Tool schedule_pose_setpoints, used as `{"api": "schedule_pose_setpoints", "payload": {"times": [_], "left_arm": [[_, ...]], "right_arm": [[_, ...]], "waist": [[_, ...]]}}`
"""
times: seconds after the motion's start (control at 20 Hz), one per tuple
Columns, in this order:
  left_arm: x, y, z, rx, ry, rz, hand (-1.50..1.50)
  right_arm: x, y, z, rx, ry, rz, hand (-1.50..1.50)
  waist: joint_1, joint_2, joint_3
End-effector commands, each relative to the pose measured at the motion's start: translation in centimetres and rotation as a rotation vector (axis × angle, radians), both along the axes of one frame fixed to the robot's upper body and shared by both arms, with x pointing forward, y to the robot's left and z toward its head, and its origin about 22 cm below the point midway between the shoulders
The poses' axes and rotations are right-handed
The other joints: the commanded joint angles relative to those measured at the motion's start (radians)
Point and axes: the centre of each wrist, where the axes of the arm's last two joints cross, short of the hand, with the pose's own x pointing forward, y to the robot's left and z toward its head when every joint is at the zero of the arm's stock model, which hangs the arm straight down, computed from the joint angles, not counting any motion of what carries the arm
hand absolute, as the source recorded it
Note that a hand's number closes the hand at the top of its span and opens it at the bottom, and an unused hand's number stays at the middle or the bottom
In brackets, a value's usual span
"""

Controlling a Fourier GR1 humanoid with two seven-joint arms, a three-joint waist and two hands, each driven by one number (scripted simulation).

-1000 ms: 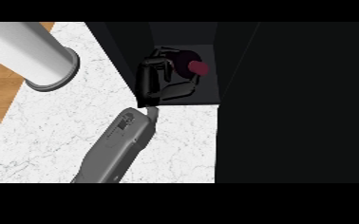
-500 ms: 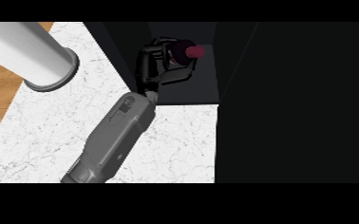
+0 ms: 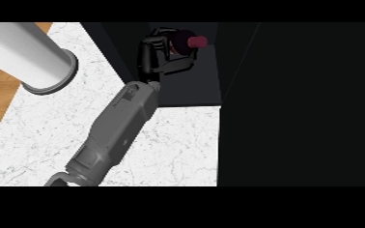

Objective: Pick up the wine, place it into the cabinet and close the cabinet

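Wine, a dark bottle with a dark-red cap (image 3: 195, 42), sits upright in my black left hand (image 3: 158, 58), whose fingers are curled round its body, far back inside the dark open cabinet (image 3: 185, 84) beyond the white marbled counter (image 3: 50, 125). Working from my grey forearm (image 3: 118, 125) outward, I judge the step is setting it down: lower until the base rests on the cabinet floor, then uncurl and draw straight back without tipping it. My right hand is out of view; the door comes next.

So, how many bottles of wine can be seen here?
1: the dark wine bottle with a red top is inside the dark cabinet, held by a black robot hand. Others may be hidden in the shadow.
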Motion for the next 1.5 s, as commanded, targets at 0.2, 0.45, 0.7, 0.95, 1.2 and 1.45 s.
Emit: {"api": "schedule_pose_setpoints", "payload": {"times": [0.2, 0.45, 0.7, 0.95, 1.2, 1.45], "left_arm": [[1.6, 0.9, 0.0, 0.030, -0.039, 0.072, 1.50], [2.5, 1.3, 1.1, -0.036, 0.001, 0.051, 1.50], [1.8, 1.4, -0.7, -0.143, 0.031, 0.098, 1.50], [1.8, 1.8, -1.2, -0.163, 0.046, 0.099, 1.50], [2.3, 2.1, -0.7, -0.151, 0.027, 0.083, 1.50], [1.8, 1.6, -1.6, -0.090, 0.047, 0.121, 1.50]], "right_arm": [[-2.4, 0.0, -0.1, 0.047, -0.023, 0.048, -1.50], [-1.1, -0.6, 0.4, 0.025, -0.034, 0.050, -1.50], [-1.8, 0.5, -0.1, 0.051, -0.028, 0.075, -1.50], [-2.6, 0.2, 0.4, 0.031, -0.057, 0.051, -1.50], [-1.6, 0.3, 0.2, 0.031, -0.038, 0.074, -1.50], [-1.9, 0.8, 0.5, 0.028, -0.047, 0.088, -1.50]], "waist": [[-0.005, 0.003, 0.000], [-0.004, 0.004, 0.000], [-0.031, 0.008, 0.000], [-0.027, 0.009, 0.000], [-0.025, 0.012, 0.000], [-0.040, 0.012, -0.001]]}}
